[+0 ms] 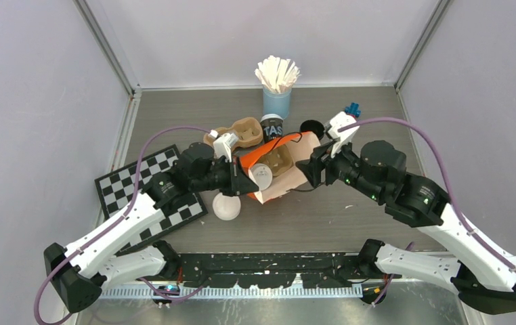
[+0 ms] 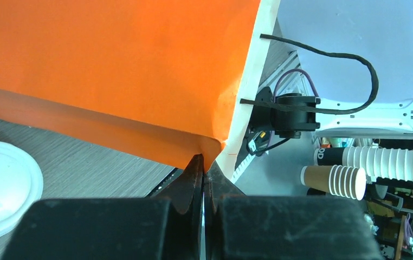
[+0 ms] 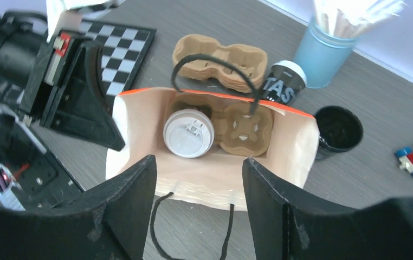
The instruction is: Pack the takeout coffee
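Your left jaws are pinched shut on the rim of the orange bag (image 2: 112, 65), likely to hold its mouth wide on the counter (image 1: 323, 217); your right jaws hang open and empty above it. The right wrist and top external views look inside: one lidded takeout coffee (image 3: 188, 133) sits in the bagged cup carrier (image 3: 246, 127), whose other pocket is bare. A second coffee (image 3: 284, 82) stands outside, beside the blue stirrer cup (image 3: 323, 59). The left wrist and top external views show the pinch.
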`<state>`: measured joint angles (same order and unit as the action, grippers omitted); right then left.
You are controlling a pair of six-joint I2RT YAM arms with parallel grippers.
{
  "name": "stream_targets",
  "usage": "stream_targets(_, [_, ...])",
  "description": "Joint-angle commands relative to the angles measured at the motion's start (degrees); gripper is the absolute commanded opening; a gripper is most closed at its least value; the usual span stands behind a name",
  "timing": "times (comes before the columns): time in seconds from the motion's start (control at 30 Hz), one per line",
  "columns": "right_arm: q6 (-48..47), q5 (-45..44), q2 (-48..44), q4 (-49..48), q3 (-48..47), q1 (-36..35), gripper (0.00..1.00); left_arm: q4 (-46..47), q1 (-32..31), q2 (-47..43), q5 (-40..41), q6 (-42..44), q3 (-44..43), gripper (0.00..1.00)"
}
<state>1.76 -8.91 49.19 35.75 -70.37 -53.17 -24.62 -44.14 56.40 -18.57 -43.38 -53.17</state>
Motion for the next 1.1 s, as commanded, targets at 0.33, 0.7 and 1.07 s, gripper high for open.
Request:
stream_targets(0.33, [15.53,-19.12,3.96,17.13,-10.83,1.90,0.71,8.18,-0.16,0.65,-1.11,-6.73,-2.46,0.00])
stream_targets(0.7, [9.59,13.90,22.43,22.28,-21.92,26.19,0.66,8.30,-0.16,1.58,-2.13,-5.88,-3.33,0.00])
stream_targets(1.07, [6.75,23.40,31.78,21.90,-24.54,33.14,0.59,7.48,-0.16,0.86,-2.37,-4.80,-3.50,0.00])
